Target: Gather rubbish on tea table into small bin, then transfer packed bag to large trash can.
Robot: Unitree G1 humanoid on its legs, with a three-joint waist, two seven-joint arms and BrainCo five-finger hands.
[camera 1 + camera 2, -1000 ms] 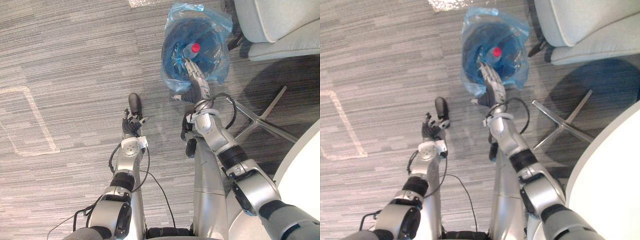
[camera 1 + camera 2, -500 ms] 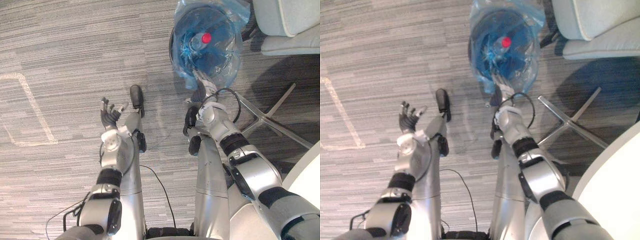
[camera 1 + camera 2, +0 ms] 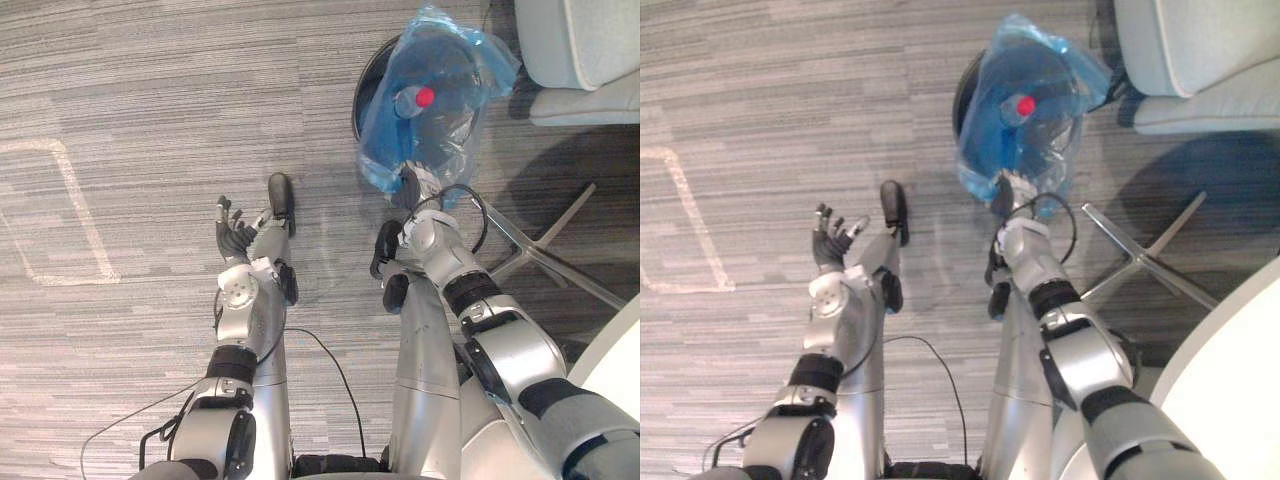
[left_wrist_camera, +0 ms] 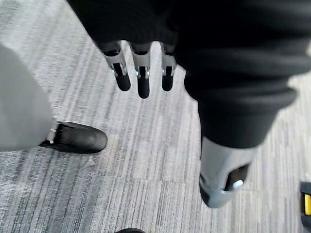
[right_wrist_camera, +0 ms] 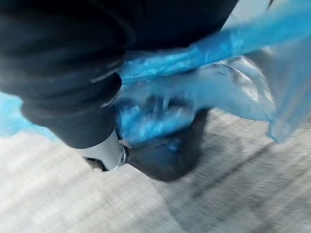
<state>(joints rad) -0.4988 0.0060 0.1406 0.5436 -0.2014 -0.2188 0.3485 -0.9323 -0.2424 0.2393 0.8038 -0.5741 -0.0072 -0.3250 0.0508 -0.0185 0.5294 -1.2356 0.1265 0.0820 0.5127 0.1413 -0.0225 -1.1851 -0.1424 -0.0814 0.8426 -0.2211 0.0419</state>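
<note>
A blue plastic bag [image 3: 440, 130] sits in a small black bin [image 3: 362, 95] on the carpet, and inside it lies a bottle with a red cap [image 3: 424, 97]. My right hand [image 3: 412, 185] is at the bag's near edge, fingers curled into the plastic. In the right wrist view the blue bag [image 5: 204, 92] is bunched tight against the hand. My left hand [image 3: 233, 235] hangs over bare carpet to the left of the bin, holding nothing. Its fingers [image 4: 141, 77] are straight in the left wrist view.
A grey chair [image 3: 580, 50] stands to the right of the bin, and the white table's metal star base [image 3: 540, 250] spreads across the floor to the right of my right arm. A white round table edge [image 3: 625, 340] is at the lower right. White tape [image 3: 70, 210] marks the carpet at the left.
My right hand went from straight fingers resting on the bag to a fist on its near edge. The bag has bunched up and pulled off the bin's left rim. The view has shifted.
</note>
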